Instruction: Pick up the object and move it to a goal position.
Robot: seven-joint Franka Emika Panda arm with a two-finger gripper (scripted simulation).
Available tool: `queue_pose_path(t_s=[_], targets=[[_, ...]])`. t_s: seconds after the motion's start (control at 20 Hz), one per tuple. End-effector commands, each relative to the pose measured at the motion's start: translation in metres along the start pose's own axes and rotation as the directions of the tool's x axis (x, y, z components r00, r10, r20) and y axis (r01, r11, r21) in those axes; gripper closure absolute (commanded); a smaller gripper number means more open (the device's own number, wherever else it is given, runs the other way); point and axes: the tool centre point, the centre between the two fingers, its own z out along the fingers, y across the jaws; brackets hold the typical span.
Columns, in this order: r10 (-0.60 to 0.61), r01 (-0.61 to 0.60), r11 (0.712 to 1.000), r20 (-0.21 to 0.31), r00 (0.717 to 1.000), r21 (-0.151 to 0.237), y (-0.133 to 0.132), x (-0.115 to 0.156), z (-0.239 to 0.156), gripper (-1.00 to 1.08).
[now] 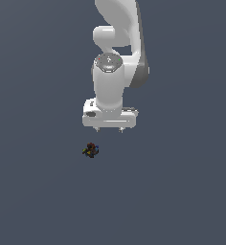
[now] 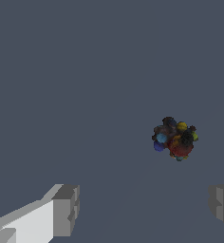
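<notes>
The object (image 1: 90,150) is a tiny dark lump speckled red, yellow, blue and black, lying on the grey floor. It also shows in the wrist view (image 2: 175,138). My gripper (image 1: 108,129) hangs from the white arm, above the floor and apart from the object, which lies toward the exterior view's left of it and lower in the picture. In the wrist view the gripper (image 2: 144,209) is open and empty, with one grey fingertip (image 2: 66,210) and the other at the picture's edge, wide apart. The object lies outside the gap between them.
A plain dark grey floor (image 1: 182,191) fills both views. Nothing else shows on it.
</notes>
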Motion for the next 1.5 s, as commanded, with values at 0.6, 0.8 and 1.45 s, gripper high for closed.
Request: queue_pose_path(t_s=[0.6,0.8,1.45], targets=[[-0.167,0.167,0.986,0.005,0.986,-0.003,0.015,0.004,0.015,-0.92],[-0.254,0.254,0.967,0.008,0.967,-0.003,0.024,0.006,0.023,-0.92],[-0.535,0.535,0.845,0.014,0.845,0.005,0.051,0.011,0.05,-0.92]])
